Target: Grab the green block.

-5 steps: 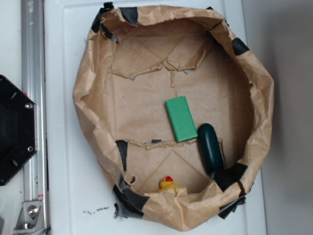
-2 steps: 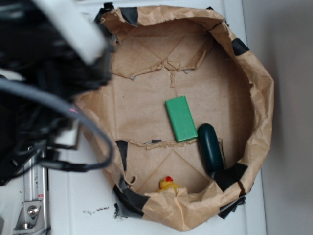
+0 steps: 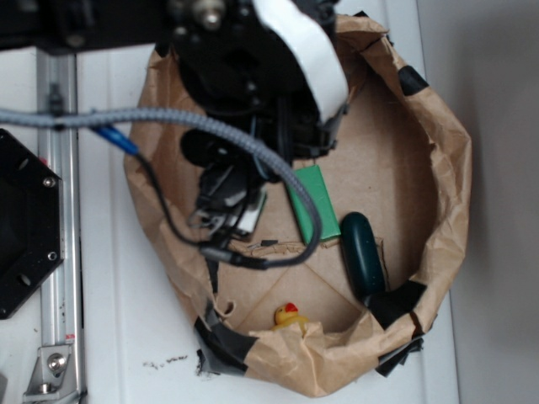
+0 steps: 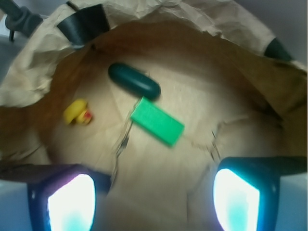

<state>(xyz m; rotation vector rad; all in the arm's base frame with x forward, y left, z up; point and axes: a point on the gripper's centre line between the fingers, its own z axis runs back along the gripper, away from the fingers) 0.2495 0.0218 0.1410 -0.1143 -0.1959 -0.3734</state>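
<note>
The green block (image 3: 326,206) lies flat on the floor of the brown paper bag (image 3: 446,168), a grey cable crossing its left side. In the wrist view the green block (image 4: 157,121) lies ahead of my gripper (image 4: 151,199), apart from it. Both glowing pads (image 4: 71,204) stand wide apart with only paper between them, so the gripper is open. In the exterior view the black arm (image 3: 253,84) hangs over the bag's upper left and hides the fingers.
A dark teal oblong (image 3: 364,257) lies just right of the block, the same teal oblong (image 4: 134,81) showing in the wrist view. A yellow duck (image 3: 289,316) sits by the bag's near wall. A black mount (image 3: 21,223) and a metal rail (image 3: 57,252) stand outside at the left.
The arm has swung in from the left and now hangs over the bag's upper left, close to the block. The block, teal oblong and duck have not moved.
</note>
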